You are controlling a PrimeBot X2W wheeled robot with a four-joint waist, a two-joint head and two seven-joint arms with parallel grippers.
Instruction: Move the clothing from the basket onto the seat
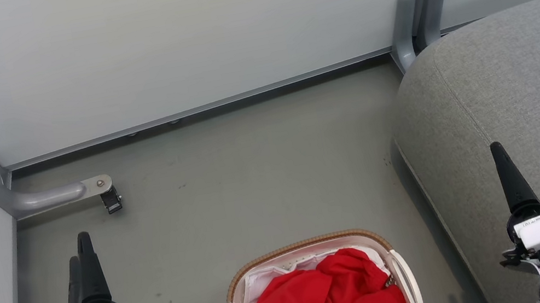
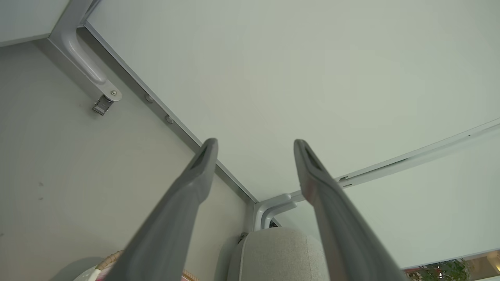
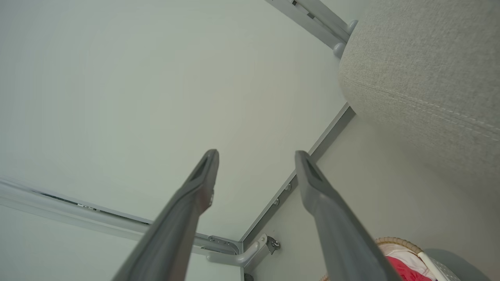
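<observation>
The basket (image 1: 308, 244), white with a brown woven rim, stands on the floor at the bottom centre of the head view. Crumpled red clothing (image 1: 323, 297) fills it over a white liner. The grey seat (image 1: 525, 84) rises at the right. My left gripper (image 1: 78, 249) hangs to the left of the basket above the floor, its fingers seen edge-on. The left wrist view shows the left gripper (image 2: 256, 146) open and empty. My right gripper (image 1: 497, 150) hovers over the seat's front part, and in its wrist view the right gripper (image 3: 256, 156) is open and empty. The basket (image 3: 398, 244), clothing (image 3: 406, 271) and seat (image 3: 422, 78) also show there.
Pale wall panels close off the far side and the left. A metal frame foot with a small caster (image 1: 110, 199) juts onto the grey floor (image 1: 252, 177) at the left. A grey post base (image 1: 412, 26) stands by the seat's far corner.
</observation>
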